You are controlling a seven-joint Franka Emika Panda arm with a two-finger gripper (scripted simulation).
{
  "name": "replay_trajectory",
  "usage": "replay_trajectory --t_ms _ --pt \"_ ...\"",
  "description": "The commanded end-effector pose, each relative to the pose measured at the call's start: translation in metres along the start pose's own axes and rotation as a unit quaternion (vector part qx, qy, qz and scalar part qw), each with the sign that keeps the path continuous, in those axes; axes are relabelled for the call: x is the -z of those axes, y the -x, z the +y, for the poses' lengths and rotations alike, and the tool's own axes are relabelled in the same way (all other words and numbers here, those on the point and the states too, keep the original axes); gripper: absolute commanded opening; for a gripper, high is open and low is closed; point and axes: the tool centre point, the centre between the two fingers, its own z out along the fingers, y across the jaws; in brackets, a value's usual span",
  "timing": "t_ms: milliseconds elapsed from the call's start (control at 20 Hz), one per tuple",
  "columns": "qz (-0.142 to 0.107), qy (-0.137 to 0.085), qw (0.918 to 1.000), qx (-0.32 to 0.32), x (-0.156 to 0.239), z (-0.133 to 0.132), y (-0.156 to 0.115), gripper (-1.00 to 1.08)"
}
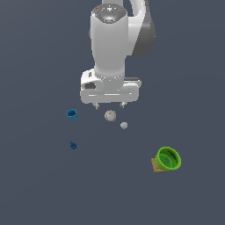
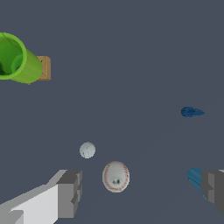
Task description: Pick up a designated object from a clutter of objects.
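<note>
The designated object is a tiny pale grey-white lump (image 1: 124, 125) on the dark floor, just to the exterior view's right of the beige ball (image 1: 110, 116) with reddish marks. It also shows in the wrist view (image 2: 87, 150), beside the ball (image 2: 116, 176). My gripper (image 1: 109, 105) is open and empty, hanging above the ball, its fingertips (image 2: 70, 192) spread wide on either side of the ball. The lump lies a little off the gap between the fingers.
A blue cup (image 1: 72, 115) stands to the exterior view's left, with a tiny dark blue piece (image 1: 73, 145) nearer the camera. A green bowl (image 1: 169, 158) lies tipped against a brown block (image 1: 155, 165) at the exterior view's right.
</note>
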Motion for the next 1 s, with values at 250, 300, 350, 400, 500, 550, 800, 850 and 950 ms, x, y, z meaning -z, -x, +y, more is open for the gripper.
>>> replay_trajectory --t_ms 250,300,350,400,500,550,800,850,950 --pt "0.000 0.002 0.9976 0.069 -0.059 -0.023 0.005 1.00" --pt "0.000 0.003 0.9967 0.081 -0.069 -0.028 0.007 1.00" --pt "0.000 0.003 0.9956 0.093 -0.078 -0.032 0.009 1.00" --pt "0.000 0.002 0.9944 0.105 -0.088 -0.036 0.011 1.00" --pt "0.000 0.002 0.9916 0.130 -0.107 -0.044 0.017 1.00" --pt "0.000 0.002 0.9899 0.142 -0.116 -0.048 0.020 1.00" --pt "0.001 -0.001 0.9813 0.192 -0.154 -0.066 0.036 1.00" --pt "0.001 -0.001 0.9796 0.201 -0.160 -0.069 0.039 1.00" --pt "0.002 -0.003 0.9765 0.215 -0.170 -0.074 0.044 1.00"
